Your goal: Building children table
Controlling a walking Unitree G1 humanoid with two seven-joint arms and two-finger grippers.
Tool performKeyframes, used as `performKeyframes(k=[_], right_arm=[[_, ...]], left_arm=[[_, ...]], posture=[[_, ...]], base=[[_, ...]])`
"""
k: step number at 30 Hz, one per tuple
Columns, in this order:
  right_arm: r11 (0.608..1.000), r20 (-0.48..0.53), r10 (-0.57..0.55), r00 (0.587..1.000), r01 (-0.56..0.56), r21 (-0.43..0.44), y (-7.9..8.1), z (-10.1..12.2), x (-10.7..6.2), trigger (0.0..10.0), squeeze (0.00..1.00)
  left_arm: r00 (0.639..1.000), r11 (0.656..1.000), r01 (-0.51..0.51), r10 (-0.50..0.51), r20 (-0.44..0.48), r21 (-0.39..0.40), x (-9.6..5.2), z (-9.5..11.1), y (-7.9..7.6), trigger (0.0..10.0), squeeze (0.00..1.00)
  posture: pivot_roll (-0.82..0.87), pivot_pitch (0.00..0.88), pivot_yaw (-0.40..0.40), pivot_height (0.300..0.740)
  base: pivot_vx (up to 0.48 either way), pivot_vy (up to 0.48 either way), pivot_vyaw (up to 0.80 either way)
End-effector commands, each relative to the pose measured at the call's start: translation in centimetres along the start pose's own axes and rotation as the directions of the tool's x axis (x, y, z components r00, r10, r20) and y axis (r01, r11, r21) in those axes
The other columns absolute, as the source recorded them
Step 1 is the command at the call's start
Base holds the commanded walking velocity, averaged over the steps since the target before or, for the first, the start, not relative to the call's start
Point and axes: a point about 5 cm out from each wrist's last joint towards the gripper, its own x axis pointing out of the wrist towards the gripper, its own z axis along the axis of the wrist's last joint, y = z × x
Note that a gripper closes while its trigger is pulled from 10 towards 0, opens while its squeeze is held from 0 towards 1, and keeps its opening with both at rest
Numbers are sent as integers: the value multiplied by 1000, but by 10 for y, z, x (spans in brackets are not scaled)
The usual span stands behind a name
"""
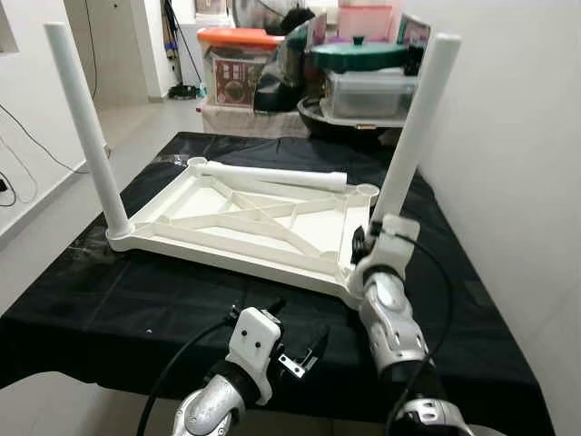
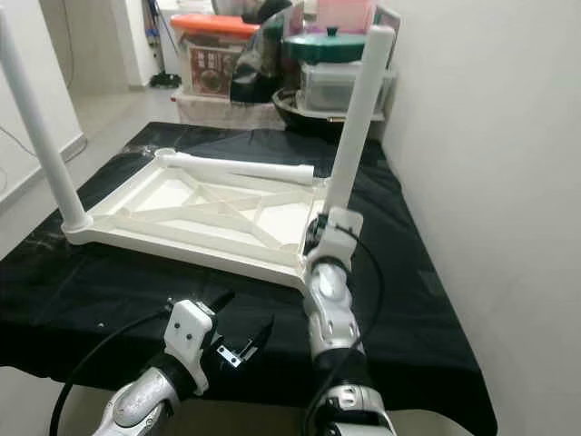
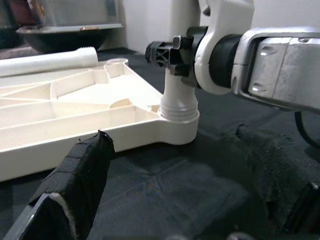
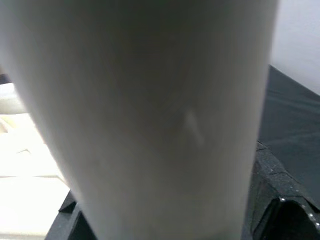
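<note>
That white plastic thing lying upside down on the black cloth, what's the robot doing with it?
It is putting together a small table. The tabletop lies upside down on a black-covered table. Two legs stand in its near corners, and a loose leg lies across the far side. The right end effector is at the base of the near right leg, apparently gripping it. The left end effector hovers open nearby, holding nothing.

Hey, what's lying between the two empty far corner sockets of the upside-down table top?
A loose white leg lies on the table top between them, in the left eye view.
</note>
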Motion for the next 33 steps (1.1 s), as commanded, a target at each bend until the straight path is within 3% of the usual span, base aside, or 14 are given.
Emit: performKeyframes(k=[1,2,4,9,13,15,17,21,24,25,26,27,28,33], right_arm=[[999,41,45,998,-45,-2,-6,6,3,10000,0],[999,41,45,998,-45,-2,-6,6,3,10000,0],[957,33,290,956,-291,9,-5,7,7,10000,0],[875,-24,484,875,-483,29,-4,4,7,10000,0],[523,-185,842,506,-850,58,-5,3,-4,10000,0],[478,-207,864,458,-877,57,-6,2,-5,10000,0],[346,-252,916,313,-933,100,-6,0,-12,10000,0],[244,-238,949,206,-959,142,-4,3,-14,10000,0],[218,-220,958,183,-964,150,-2,6,-13,10000,0],[174,-194,971,140,-970,169,2,9,-14,10000,0],[138,-183,978,105,-973,183,5,10,-15,8745,0],[138,-183,978,105,-973,183,5,10,-15,8745,0],[124,-186,978,90,-975,183,8,8,-16,941,0],[188,-173,971,163,-972,139,12,4,-13,0,0]], left_arm=[[1000,1000,0,0,-8,2,0,-2,0,10000,0],[1000,1000,0,0,-8,2,0,-2,0,10000,0],[1000,1000,5,-5,-10,5,0,-2,0,10000,0],[1000,1000,4,-4,-8,6,0,-2,1,10000,0],[1000,1000,-2,2,-2,10,1,-1,2,10000,0],[1000,1000,-2,2,-1,10,2,-1,2,10000,0],[1000,1000,0,0,-2,11,2,-1,2,10000,0],[1000,1000,1,-1,-3,11,2,-1,2,10000,0],[1000,1000,1,-1,-4,11,1,-1,2,10000,0],[1000,1000,1,-1,-4,11,1,-1,2,10000,0],[1000,1000,1,-1,-5,11,1,-1,2,10000,0],[1000,1000,1,-1,-5,11,1,-1,2,10000,0],[1000,1000,1,-1,-5,11,1,-1,2,10000,0],[1000,1000,1,-1,-6,10,0,-1,1,10000,0]], posture=[[33,0,-35,740],[33,0,-35,740],[47,0,-34,740],[53,0,-40,740],[61,0,-46,740],[61,0,-46,740],[71,0,-50,740],[72,0,-50,740],[76,0,-50,740],[78,0,-50,740],[80,0,-50,740],[80,0,-50,740],[81,0,-49,740],[78,0,-48,740]], base=[[0,0,0],[0,0,0],[0,0,0],[0,0,0],[0,0,0],[0,0,0],[0,0,0],[0,0,0],[0,0,0],[0,0,0],[0,0,0],[0,0,0],[0,0,0],[0,0,0]])
